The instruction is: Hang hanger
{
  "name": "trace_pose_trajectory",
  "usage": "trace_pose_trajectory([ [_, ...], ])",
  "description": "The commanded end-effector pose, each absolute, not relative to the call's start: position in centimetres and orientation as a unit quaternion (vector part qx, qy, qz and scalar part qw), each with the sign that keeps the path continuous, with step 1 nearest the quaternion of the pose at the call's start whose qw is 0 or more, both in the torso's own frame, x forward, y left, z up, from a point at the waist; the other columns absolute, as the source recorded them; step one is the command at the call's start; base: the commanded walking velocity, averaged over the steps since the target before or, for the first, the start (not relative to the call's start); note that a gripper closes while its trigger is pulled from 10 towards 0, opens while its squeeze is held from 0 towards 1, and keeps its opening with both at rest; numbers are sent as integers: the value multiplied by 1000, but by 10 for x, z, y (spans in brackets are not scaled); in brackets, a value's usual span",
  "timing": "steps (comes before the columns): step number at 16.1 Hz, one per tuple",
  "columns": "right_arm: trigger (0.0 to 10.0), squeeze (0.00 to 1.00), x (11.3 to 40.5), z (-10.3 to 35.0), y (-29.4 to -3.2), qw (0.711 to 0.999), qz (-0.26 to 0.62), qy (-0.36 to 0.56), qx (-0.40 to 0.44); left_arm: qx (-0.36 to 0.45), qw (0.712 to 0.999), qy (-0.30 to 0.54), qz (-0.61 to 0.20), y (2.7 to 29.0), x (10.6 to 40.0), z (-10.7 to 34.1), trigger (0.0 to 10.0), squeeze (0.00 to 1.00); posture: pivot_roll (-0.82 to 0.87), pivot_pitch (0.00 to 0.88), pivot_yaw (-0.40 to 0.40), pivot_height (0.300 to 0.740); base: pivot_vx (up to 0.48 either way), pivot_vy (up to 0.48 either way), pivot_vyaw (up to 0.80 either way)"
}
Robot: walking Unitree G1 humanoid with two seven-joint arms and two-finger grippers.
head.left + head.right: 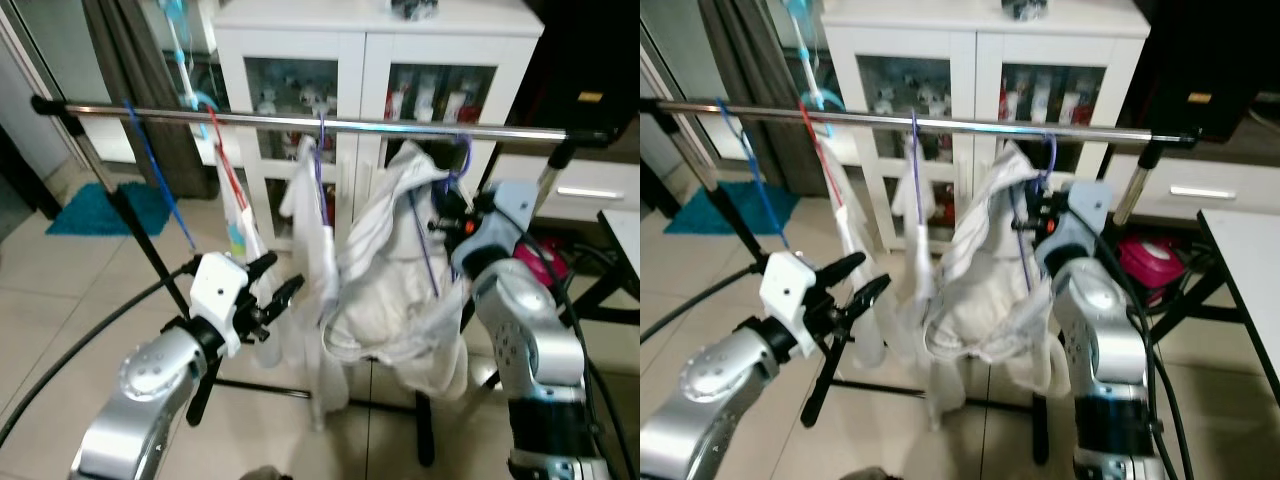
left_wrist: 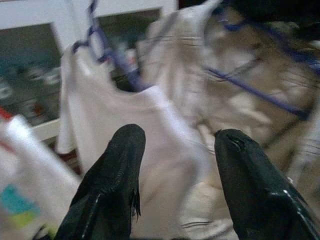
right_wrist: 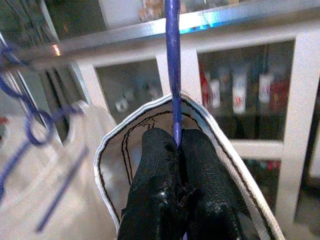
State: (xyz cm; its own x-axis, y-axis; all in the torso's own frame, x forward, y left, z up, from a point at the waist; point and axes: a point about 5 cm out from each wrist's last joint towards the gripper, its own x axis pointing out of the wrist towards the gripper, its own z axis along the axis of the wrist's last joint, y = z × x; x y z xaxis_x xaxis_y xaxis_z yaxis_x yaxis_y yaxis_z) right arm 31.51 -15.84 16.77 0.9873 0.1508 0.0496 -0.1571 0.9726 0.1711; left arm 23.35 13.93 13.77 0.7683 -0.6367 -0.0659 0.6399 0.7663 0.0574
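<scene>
A purple hanger (image 1: 430,250) carrying a crumpled white shirt (image 1: 395,280) hangs toward the right end of the silver rail (image 1: 300,122). Its hook (image 1: 463,150) curls at the rail. My right gripper (image 1: 447,218) is shut on the hanger's neck just below the hook. In the right wrist view the two black fingers (image 3: 160,165) pinch the purple stem (image 3: 173,60) above the shirt's collar. My left gripper (image 1: 280,277) is open, held low at the left of the clothes. Its fingers (image 2: 115,170) stand apart in front of a white garment (image 2: 125,110).
Further left on the rail hang a second purple hanger (image 1: 320,165) with a white garment, a red hanger (image 1: 225,160) and a blue hanger (image 1: 155,180). A white glass-door cabinet (image 1: 380,60) stands behind. The rack's black legs (image 1: 425,430) spread on the tiled floor. A white table edge (image 1: 625,235) is at the right.
</scene>
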Motion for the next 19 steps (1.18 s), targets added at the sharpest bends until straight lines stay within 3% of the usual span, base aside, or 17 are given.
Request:
trace_pose_trajectory([
  [1, 10000, 0, 322, 191, -158, 990, 83, -71, 92, 24, 927, 16, -374, 134, 230, 144, 10000, 0, -86, 0, 30, 740, 0, 0, 0],
  [8, 10000, 0, 380, 189, -153, 996, 75, 33, 48, 19, 908, 14, -418, 126, 229, 156, 10000, 0, -71, 0, 29, 740, 0, 0, 0],
  [16, 10000, 0, 394, 166, -156, 992, 58, 108, 27, 24, 907, 32, -419, 129, 225, 153, 10000, 0, -58, 0, 30, 740, 0, 0, 0],
  [17, 10000, 231, 394, 165, -156, 992, 61, 102, 32, 24, 907, 33, -419, 129, 225, 153, 10000, 0, -58, 0, 30, 740, 0, 0, 0],
  [18, 10000, 1000, 392, 167, -155, 993, 77, 74, 52, 26, 908, 32, -417, 130, 225, 153, 10000, 0, -60, 0, 34, 740, 0, 0, 0],
  [19, 10000, 1000, 388, 171, -155, 993, 96, 40, 64, 27, 909, 30, -415, 130, 224, 153, 10000, 0, -60, 0, 38, 740, 0, 0, 0],
])
